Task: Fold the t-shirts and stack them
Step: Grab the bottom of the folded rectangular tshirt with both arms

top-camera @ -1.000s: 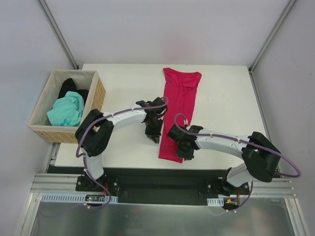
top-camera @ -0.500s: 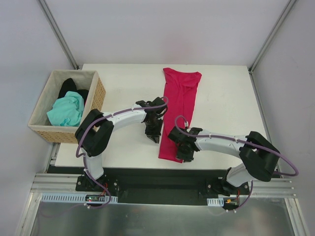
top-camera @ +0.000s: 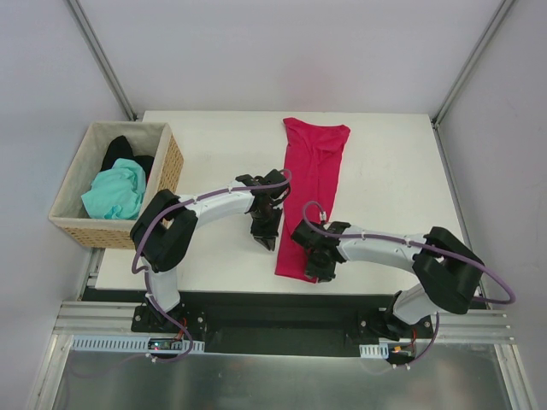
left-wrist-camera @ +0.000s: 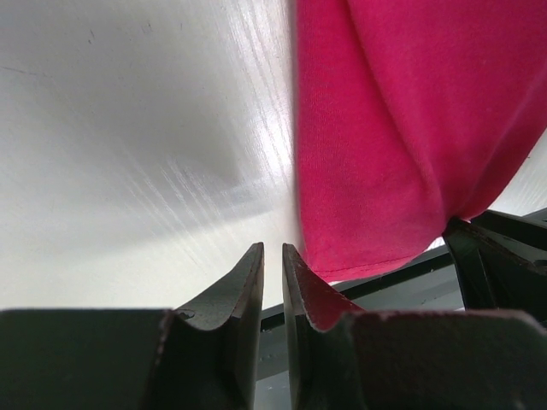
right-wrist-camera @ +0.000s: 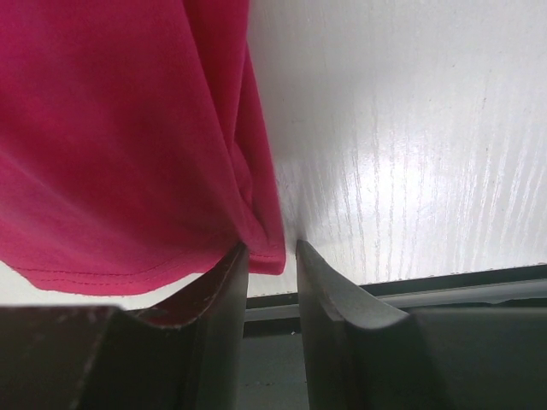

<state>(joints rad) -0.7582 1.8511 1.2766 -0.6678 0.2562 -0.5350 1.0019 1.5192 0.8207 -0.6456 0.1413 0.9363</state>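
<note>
Crimson t-shirt (top-camera: 312, 184): is being presented as a long narrow strip, flat on the table (top-camera: 214, 154), right of centre.
Long axis: is being run from the near table edge straight toward the far edge, with the bottom hem at the near end.
Left gripper (left-wrist-camera: 273, 254): is being poised low at the strip's near-left edge. Its jaws are being held almost together, only a thin slit of bare table is showing between them, and nothing is being gripped. The cloth edge is lying just beside one finger.
Right gripper (right-wrist-camera: 271, 246): is being poised at the near-right corner with its jaws partly apart. The hem corner is sitting at their mouth, and whether it is being pinched cannot be told.
Deciding relation: the shirt is stretching away from both grippers. The right one is being placed nearer the hem, the left slightly farther up the side. A fold, it is judged, is being set up along the long axis, near hem toward far end.
Other shirts: mint-green t-shirt (top-camera: 115, 195) and black t-shirt (top-camera: 120, 152) are being kept in the wicker basket (top-camera: 171, 166), well apart at the left.
</note>
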